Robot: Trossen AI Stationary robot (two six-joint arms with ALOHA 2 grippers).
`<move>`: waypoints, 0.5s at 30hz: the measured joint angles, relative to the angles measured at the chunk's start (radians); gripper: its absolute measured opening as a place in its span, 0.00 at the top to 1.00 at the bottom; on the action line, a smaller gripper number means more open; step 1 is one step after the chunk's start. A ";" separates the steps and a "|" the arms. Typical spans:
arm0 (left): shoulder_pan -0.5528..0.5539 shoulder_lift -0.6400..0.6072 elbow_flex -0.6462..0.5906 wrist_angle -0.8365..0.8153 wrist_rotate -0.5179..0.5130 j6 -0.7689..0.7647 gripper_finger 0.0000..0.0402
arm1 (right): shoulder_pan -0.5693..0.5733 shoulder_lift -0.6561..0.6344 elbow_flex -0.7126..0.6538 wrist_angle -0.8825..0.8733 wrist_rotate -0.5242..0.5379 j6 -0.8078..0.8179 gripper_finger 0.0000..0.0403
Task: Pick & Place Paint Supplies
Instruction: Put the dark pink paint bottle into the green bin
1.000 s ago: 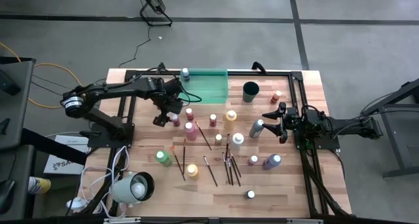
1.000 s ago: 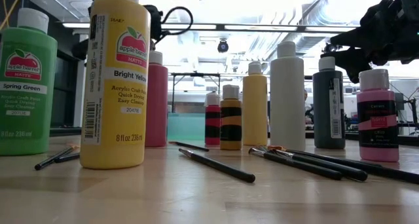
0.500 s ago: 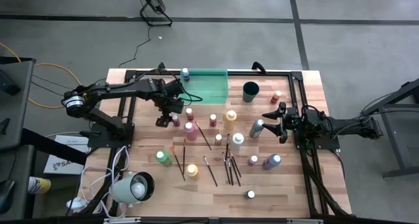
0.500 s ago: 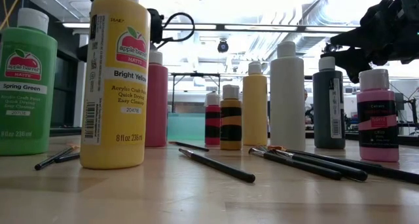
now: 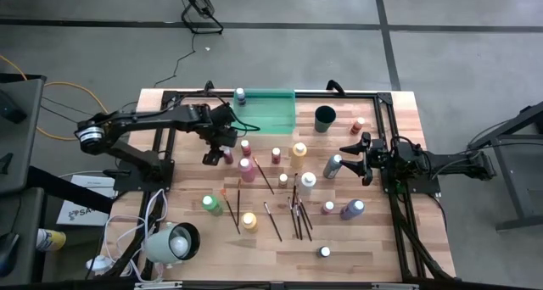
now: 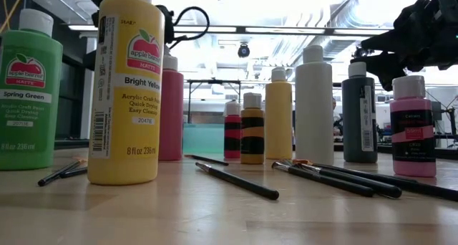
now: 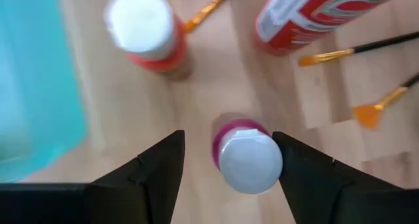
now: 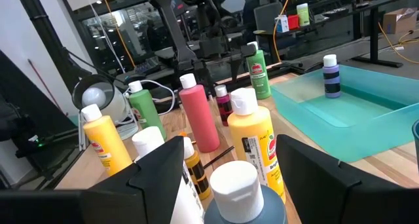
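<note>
Fifteen paint bottles (image 5: 247, 167) show from above: fourteen stand on the desk (image 5: 382, 248), one in the single green tray (image 5: 271, 114). One dark round cup (image 5: 325, 119). Roughly eight paintbrushes (image 5: 273, 220) lie there; the bunched ones are too close together to count surely

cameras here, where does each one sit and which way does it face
High view: above the table, looking straight down; both arms, left gripper and right gripper show.
Low view: at tabletop height, looking level across the yellow bottle; a dark arm at upper right.
Left wrist view: looking down on a magenta bottle between its fingers.
Right wrist view: across the table to the green tray.
Shared: high view also shows the tray.
</note>
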 joint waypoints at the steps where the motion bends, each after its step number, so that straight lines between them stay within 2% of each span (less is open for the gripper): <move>1: 0.000 -0.006 -0.002 -0.004 -0.002 0.001 0.45 | 0.000 0.000 0.000 0.000 0.000 0.000 0.41; 9: 0.000 -0.090 -0.121 0.068 -0.003 -0.045 0.45 | 0.000 0.000 0.000 0.000 0.000 0.000 0.41; 15: 0.000 -0.138 -0.135 0.092 -0.003 -0.057 0.45 | 0.000 0.000 0.000 0.000 0.000 0.000 0.41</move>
